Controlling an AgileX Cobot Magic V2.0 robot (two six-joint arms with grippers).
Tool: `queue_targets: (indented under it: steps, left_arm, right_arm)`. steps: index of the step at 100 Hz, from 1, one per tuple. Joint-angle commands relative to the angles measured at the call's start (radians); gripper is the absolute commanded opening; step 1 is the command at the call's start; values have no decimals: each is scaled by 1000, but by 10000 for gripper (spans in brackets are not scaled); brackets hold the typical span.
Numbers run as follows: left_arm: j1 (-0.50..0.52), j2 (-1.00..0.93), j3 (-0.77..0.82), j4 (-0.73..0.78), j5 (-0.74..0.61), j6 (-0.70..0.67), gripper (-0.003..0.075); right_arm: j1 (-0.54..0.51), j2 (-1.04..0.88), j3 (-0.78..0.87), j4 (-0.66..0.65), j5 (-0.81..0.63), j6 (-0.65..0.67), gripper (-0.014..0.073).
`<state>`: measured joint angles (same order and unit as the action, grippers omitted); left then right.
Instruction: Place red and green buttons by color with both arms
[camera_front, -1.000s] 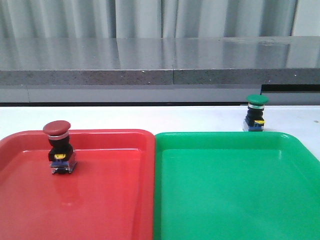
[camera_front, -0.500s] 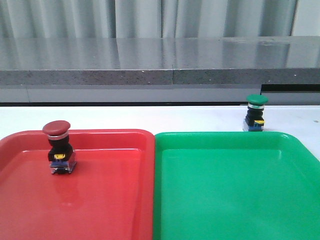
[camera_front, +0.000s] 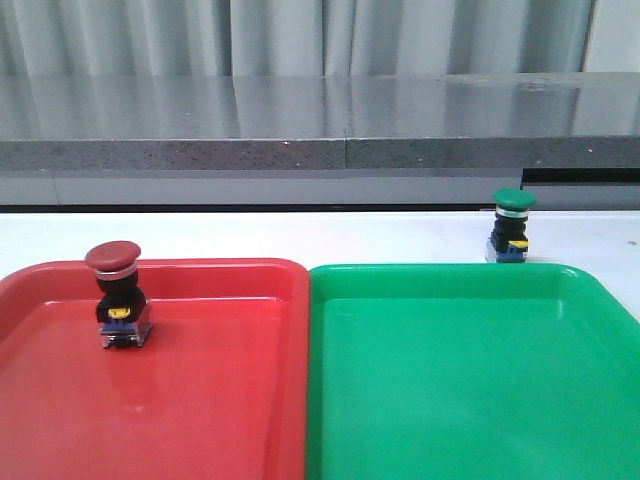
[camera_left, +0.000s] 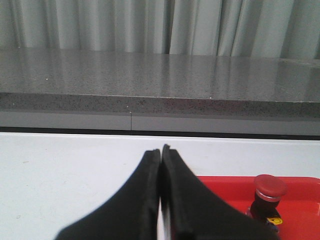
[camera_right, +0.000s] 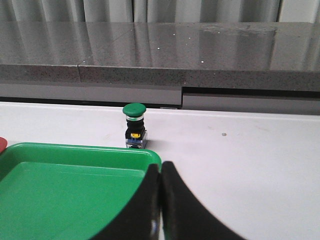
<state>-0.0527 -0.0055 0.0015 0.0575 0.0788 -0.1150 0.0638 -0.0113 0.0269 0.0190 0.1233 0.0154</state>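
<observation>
Two trays lie side by side on the white desk (camera_front: 300, 235), their inner rims touching: a red tray (camera_front: 200, 400) on the left and a green tray (camera_front: 470, 390) on the right. The red button (camera_front: 117, 295) stands upright inside the red tray, in its far left part, its dark red cap on top, a silver ring under it, then the black body with a yellow tab and a clear bluish base. The green button (camera_front: 512, 226) stands upright on the bare desk just beyond the far rim of the green tray, toward the right, outside the tray. A grey stone-like ledge (camera_front: 320, 125) runs across behind the desk, with pale curtains (camera_front: 300, 35) above it. Neither arm shows in the front view. In the left wrist view the left end effector (camera_left: 160, 150) has its two black fingers pressed together with nothing between them, over the white desk just to the left of the red tray, the red button off to its right. In the right wrist view the right end effector (camera_right: 161, 166) is likewise closed on nothing, its tips above the near right edge of the green tray, with the green button farther off, beyond the tray's rim.
</observation>
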Motion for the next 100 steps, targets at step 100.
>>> queue_targets:
  steps: [100]
  left_arm:
    - [3, -29, 42, -9, -86, -10, -19]
  right_arm:
    - [-6, 90, -440, -10, 208, 0, -109]
